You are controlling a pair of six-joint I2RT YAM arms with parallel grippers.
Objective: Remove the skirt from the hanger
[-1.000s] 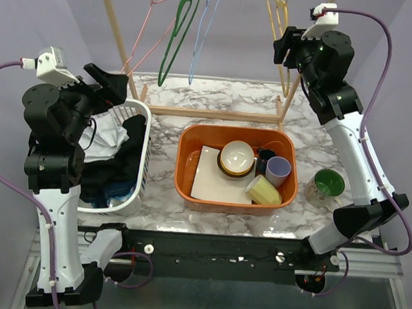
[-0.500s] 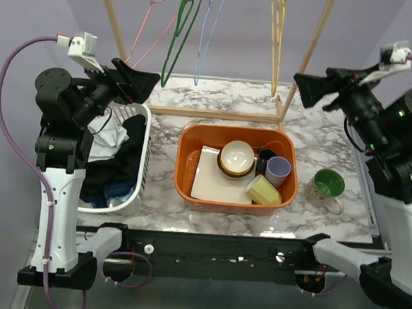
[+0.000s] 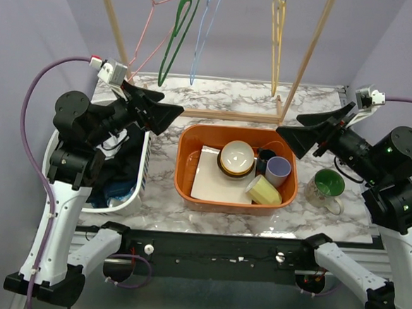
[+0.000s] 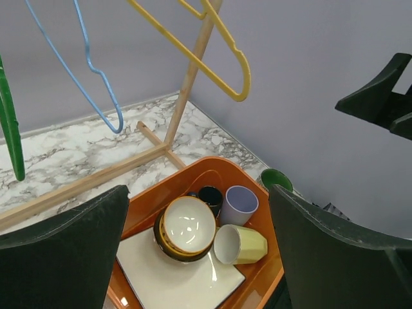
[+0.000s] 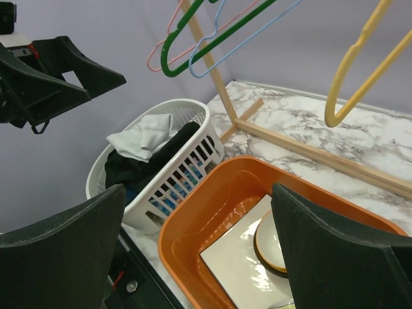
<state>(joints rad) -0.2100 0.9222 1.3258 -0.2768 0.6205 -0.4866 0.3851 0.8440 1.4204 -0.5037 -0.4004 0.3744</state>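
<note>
Pink [image 3: 147,41], green [image 3: 175,39], blue [image 3: 202,34] and yellow [image 3: 276,39] hangers hang bare on the wooden rack [image 3: 223,115]. I see no skirt on any hanger. Dark and white clothes [image 3: 117,155] lie piled in the white laundry basket [image 3: 143,157]; I cannot pick out the skirt among them. My left gripper [image 3: 159,112] is open and empty in the air between the basket and the orange tub. My right gripper [image 3: 303,136] is open and empty above the tub's right end. Both wrist views show wide-open fingers [image 4: 64,257] [image 5: 341,257] with nothing between them.
An orange tub [image 3: 184,160] mid-table holds a white square plate [image 3: 211,176], a bowl [image 3: 236,156], and black, lilac and yellow cups. A green mug [image 3: 327,186] stands right of the tub. The rack's base bar runs behind the tub.
Both arms have moved at about the same height. The left gripper moved right and forward past the basket. The right gripper moved back toward me over the tub's right end. Both stayed open.
</note>
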